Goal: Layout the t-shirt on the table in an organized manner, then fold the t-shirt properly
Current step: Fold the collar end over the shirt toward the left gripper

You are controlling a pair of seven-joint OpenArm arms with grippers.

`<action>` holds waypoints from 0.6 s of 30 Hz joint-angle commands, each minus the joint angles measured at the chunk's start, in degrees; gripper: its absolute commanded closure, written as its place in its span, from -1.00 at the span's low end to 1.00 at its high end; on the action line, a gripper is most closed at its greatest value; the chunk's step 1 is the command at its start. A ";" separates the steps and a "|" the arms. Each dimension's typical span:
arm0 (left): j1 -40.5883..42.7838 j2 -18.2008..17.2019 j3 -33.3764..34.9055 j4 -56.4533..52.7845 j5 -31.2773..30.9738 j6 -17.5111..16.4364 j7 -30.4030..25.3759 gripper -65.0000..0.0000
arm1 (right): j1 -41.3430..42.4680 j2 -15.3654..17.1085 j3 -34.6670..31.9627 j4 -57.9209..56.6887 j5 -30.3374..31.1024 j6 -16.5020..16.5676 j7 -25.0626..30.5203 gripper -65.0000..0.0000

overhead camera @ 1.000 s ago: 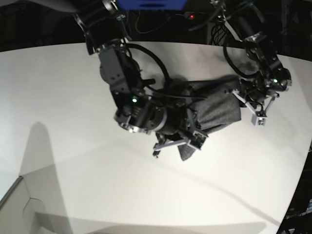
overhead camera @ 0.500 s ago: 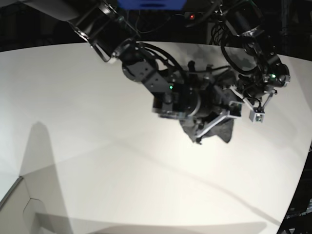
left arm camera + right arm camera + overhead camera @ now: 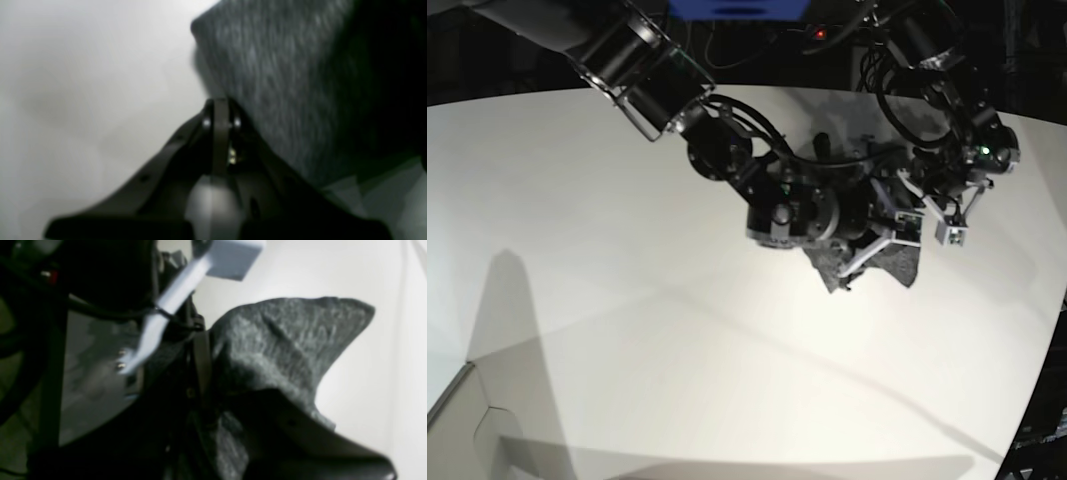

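The dark-grey t-shirt (image 3: 897, 262) hangs bunched in a small wad between my two grippers, over the right part of the white table (image 3: 627, 300). My right gripper (image 3: 859, 258) is shut on the t-shirt; in the right wrist view its jaws (image 3: 200, 340) pinch the fabric (image 3: 283, 336), which flares out to the right. My left gripper (image 3: 930, 222) sits close by on the wad's right side. In the left wrist view it (image 3: 218, 106) is shut, with shirt fabric (image 3: 283, 73) rising from its tip. Most of the shirt is hidden behind the arms.
The right arm (image 3: 657, 80) reaches in from the top left across the table. The left arm (image 3: 927, 60) comes down from the top right. The table's curved edge (image 3: 1027, 400) runs along the right. Dark equipment stands behind the table.
My right gripper has swung right and towards the back with the shirt, gathering the spread fabric into a wad next to the left gripper. The left gripper has barely moved.
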 commanded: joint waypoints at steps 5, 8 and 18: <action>-0.45 0.27 -0.21 0.83 -0.16 -0.32 -0.01 1.00 | 3.00 -1.08 0.29 -1.34 0.90 0.17 5.05 1.00; 0.52 0.27 -0.21 0.83 -0.16 -0.32 -0.28 1.00 | 3.62 -1.08 0.29 -2.13 0.90 0.17 5.40 0.96; 1.22 0.80 -0.29 0.92 -0.25 -0.32 -0.28 1.00 | 3.79 -1.08 0.20 -1.78 0.90 0.17 6.11 -0.09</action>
